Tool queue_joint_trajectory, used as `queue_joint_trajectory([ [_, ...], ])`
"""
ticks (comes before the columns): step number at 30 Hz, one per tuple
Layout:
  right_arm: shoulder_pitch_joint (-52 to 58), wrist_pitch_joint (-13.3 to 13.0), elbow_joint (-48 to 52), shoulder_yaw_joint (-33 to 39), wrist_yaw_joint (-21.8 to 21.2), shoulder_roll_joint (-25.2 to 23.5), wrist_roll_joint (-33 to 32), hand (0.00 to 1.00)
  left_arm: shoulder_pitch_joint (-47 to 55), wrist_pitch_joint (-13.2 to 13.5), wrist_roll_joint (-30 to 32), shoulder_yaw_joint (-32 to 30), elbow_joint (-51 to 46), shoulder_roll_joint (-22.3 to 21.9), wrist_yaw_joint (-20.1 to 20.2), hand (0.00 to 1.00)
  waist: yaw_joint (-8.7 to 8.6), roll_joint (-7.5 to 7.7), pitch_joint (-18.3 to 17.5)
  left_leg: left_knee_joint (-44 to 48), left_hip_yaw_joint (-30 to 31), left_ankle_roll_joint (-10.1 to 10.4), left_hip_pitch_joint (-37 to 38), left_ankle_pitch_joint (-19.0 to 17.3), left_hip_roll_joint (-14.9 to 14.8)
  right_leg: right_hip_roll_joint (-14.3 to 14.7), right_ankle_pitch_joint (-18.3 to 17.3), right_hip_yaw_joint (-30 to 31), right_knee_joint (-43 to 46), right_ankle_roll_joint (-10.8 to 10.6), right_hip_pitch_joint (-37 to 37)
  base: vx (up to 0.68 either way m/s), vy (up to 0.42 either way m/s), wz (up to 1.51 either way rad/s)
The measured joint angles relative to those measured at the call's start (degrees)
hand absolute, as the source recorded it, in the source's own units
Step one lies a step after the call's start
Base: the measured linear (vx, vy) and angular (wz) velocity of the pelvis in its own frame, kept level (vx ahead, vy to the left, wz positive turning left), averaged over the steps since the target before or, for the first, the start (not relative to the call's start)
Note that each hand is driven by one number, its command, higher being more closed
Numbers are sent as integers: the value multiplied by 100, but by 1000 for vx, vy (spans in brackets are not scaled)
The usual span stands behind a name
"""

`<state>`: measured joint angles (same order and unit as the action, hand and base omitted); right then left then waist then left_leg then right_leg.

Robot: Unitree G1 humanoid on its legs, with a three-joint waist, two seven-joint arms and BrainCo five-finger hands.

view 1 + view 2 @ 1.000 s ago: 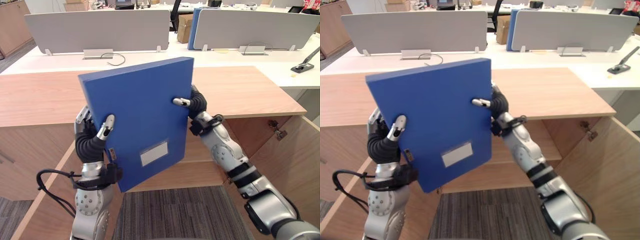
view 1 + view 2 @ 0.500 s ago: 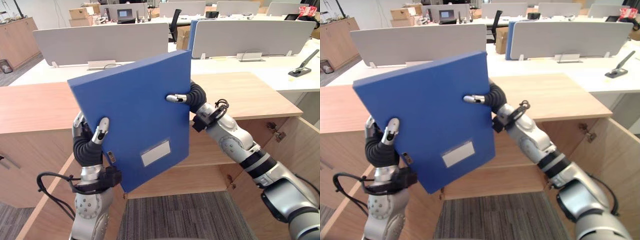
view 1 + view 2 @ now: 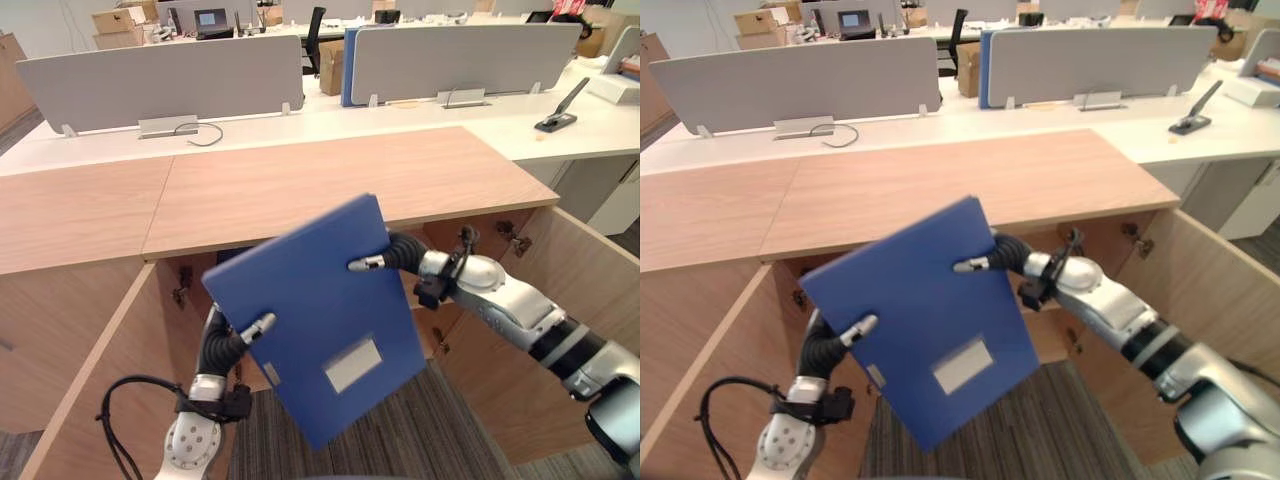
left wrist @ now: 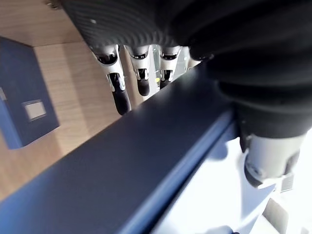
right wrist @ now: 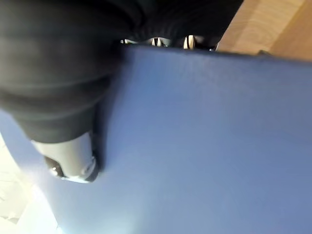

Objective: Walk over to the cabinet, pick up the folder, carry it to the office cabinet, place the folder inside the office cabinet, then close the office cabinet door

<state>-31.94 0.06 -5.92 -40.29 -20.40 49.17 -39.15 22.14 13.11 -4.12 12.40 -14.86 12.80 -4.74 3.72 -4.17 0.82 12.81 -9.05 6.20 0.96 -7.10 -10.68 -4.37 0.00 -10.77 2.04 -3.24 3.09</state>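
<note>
The blue folder [image 3: 320,320] with a white label hangs tilted in front of the open office cabinet [image 3: 450,235], below the wooden top's edge. My left hand [image 3: 222,345] pinches its lower left edge, thumb on the front and fingers [image 4: 119,92] behind. My right hand [image 3: 398,252] holds the upper right edge the same way, its thumb [image 5: 68,161] on the cover [image 5: 204,146].
The cabinet's two doors stand wide open, the left door [image 3: 80,400] and the right door [image 3: 575,290] flanking my arms. Another blue folder [image 4: 24,107] lies on a wooden shelf inside. The wooden top [image 3: 300,185] runs above; white desks with grey screens [image 3: 160,75] stand behind.
The camera has shifted. The folder has come down from above the wooden top to in front of the open cabinet, tilted more, still held by both hands.
</note>
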Motion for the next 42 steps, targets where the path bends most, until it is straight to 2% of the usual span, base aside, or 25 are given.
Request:
queue_joint_trajectory([
  [3, 590, 12, -64, 29, -180, -80, 733, 100, -5, -59, -1130, 70, 911, -59, 570, 0, 31, -38, 47, 417, -241, -120, -129, 65, -54, -2, -268, -33, 165, 69, -2, 9, -33, 7],
  [4, 737, 7, -113, 35, -205, -128, 1040, 100, -26, -127, -1705, 111, 1246, -75, 775, 0, 32, -33, 52, 532, -249, -190, -205, 113, -57, -9, -296, -50, 174, 91, -2, 19, -61, 8],
  [6, 1156, -9, -497, 39, -276, -377, 1691, 100, -265, -301, -2645, 110, 2408, -149, 1079, 0, 60, 52, 130, 957, -240, -338, -437, 335, -44, -110, -345, -99, 214, 152, 18, 20, -51, 13],
  [7, 1223, -27, -654, 58, -269, -509, 1791, 100, -323, -332, -2805, 90, 2694, -151, 1141, 0, 63, 106, 173, 1196, -231, -369, -589, 376, -44, -131, -340, -72, 224, 184, 33, 23, -36, 5],
  [8, 1274, -70, -982, 113, -235, -841, 2004, 100, -423, -405, -3064, 11, 3266, -179, 1245, 0, 90, 149, 210, 1415, -130, -370, -821, 159, 48, -172, -333, 11, 258, 194, 56, 28, -18, -9],
  [10, 1380, -147, -1369, 257, -226, -1277, 2415, 100, -599, -451, -3192, -97, 4063, -252, 1388, 0, 194, 160, 228, 1101, 35, -424, -920, -99, 314, -204, -327, 83, 280, 189, 35, 57, 29, -26],
  [12, 1434, -201, -1742, 304, -194, -1661, 2748, 100, -695, -493, -3188, -260, 4699, -334, 1458, 0, 300, 137, 239, 511, 27, -309, -856, 73, 460, -110, -341, 186, 328, 176, 5, 74, 84, -37],
  [13, 1450, -260, -1980, 337, -183, -1868, 2920, 100, -788, -533, -3188, -359, 5195, -373, 1534, 0, 341, 47, 277, 172, 6, -351, -761, 416, 408, 59, -380, 215, 328, 133, 0, 96, 139, -30],
  [14, 1495, -277, -2366, 470, -124, -2252, 3002, 100, -1014, -602, -3184, -578, 5846, -357, 1548, 0, 352, 199, 351, 90, -36, -294, -657, 465, 459, -11, -401, 226, 346, 102, 17, 99, 135, -25],
  [15, 1502, -313, -2516, 553, -81, -2408, 3086, 100, -1083, -633, -3157, -698, 6152, -362, 1547, 0, 346, 273, 386, -6, -40, -307, -599, 457, 504, -44, -432, 221, 333, 72, 24, 96, 123, -8],
  [16, 1552, -404, -2825, 858, -67, -2734, 3133, 100, -1245, -771, -3106, -1111, 6949, -430, 1517, 0, 259, 385, 440, -237, -73, -364, -474, 519, 618, -148, -457, 208, 328, 31, 49, 86, 92, -1],
  [18, 1593, -409, -3181, 1099, -39, -2999, 3151, 100, -1298, -797, -2619, -1459, 7399, -463, 1467, 0, 237, 407, 437, -453, -126, -404, -278, 569, 727, -244, -482, 220, 315, -10, 116, 92, 98, -5],
  [20, 1675, -398, -3745, 1591, 203, -3389, 3366, 100, -1155, -887, -1770, -1700, 7786, -462, 1381, 0, 225, 347, 394, -749, -221, -435, 37, 592, 864, -354, -531, 295, 271, -92, 267, 106, 96, -18],
  [22, 1713, -359, -4096, 1954, 465, -3598, 3381, 100, -1019, -917, -1317, -1853, 7821, -498, 1326, 0, 228, 328, 385, -903, -263, -464, 120, 611, 933, -403, -556, 329, 293, -135, 240, 83, 72, -15],
  [24, 1808, -310, -4234, 2299, 790, -3691, 3318, 100, -940, -929, -1133, -2063, 7882, -547, 1302, 0, 234, 318, 387, -979, -304, -471, 143, 613, 980, -473, -613, 327, 495, -221, 105, 60, 62, -14],
  [28, 2001, -318, -4244, 2562, 1144, -3704, 2392, 100, -812, -936, -1021, -2327, 7986, -690, 1197, 0, 261, 243, 425, -1070, -373, -523, 352, 581, 1009, -599, -695, 190, 1367, -339, -226, 48, 69, -16],
  [31, 2140, -365, -4200, 2769, 1206, -3715, 1535, 100, -832, -910, -858, -2260, 7946, -692, 1030, 0, 227, 201, 498, -956, -234, -687, 405, 472, 986, -845, -809, -396, 2169, -317, -460, 14, 54, 22],
  [33, 2282, -369, -4140, 3090, 1210, -3743, 992, 100, -871, -847, -714, -2202, 7923, -689, 943, 0, 220, 173, 617, -416, 22, -692, 239, 167, 943, -1148, -1115, -820, 2552, -220, -500, -35, -16, 57],
  [34, 2321, -367, -4088, 3253, 1201, -3783, 568, 100, -874, -820, -647, -2125, 7792, -683, 891, 0, 224, 154, 685, 203, 158, -683, -41, -155, 833, -1290, -1190, -877, 2687, -196, -620, -99, -83, 58],
  [36, 2327, -360, -4092, 3331, 1211, -3930, 93, 100, -898, -800, -624, -2006, 7696, -651, 851, 0, 236, 114, 820, 1250, 393, -544, -537, -631, 616, -1427, -1181, -829, 2753, -179, -812, -125, -175, 53],
  [37, 2323, -356, -4061, 3294, 1212, -4040, -125, 100, -925, -795, -618, -1945, 7678, -562, 814, 0, 277, 145, 886, 1891, 519, -429, -911, -932, 509, -1502, -1150, -744, 2731, -183, -998, -110, -318, 40],
  [38, 2313, -346, -3973, 3180, 1213, -4103, -337, 100, -989, -810, -617, -1878, 7671, -478, 763, 0, 287, 268, 1011, 2445, 628, -324, -1205, -1196, 493, -1635, -1020, -727, 2671, -348, -1096, -88, -281, 34],
  [39, 2310, -342, -3932, 3166, 1212, -4092, -443, 100, -1048, -821, -611, -1849, 7698, -465, 725, 0, 283, 241, 1101, 2704, 701, -253, -1283, -1318, 433, -1656, -937, -721, 2886, -654, -1144, -44, -300, 29],
  [40, 2313, -336, -3906, 3171, 1238, -4045, -589, 100, -1059, -823, -577, -1784, 7717, -533, 657, 0, 290, 93, 1206, 2990, 818, -146, -1416, -1451, 282, -1566, -1189, -729, 3295, -587, -1303, -36, -274, 5],
  [42, 2317, -315, -3636, 3205, 1268, -3972, -851, 100, -1004, -823, -515, -1800, 7715, -615, 576, 0, 288, 100, 1268, 3191, 820, -67, -1639, -1514, 229, -1614, -1498, -593, 3889, -489, -1735, -28, -290, -9],
])
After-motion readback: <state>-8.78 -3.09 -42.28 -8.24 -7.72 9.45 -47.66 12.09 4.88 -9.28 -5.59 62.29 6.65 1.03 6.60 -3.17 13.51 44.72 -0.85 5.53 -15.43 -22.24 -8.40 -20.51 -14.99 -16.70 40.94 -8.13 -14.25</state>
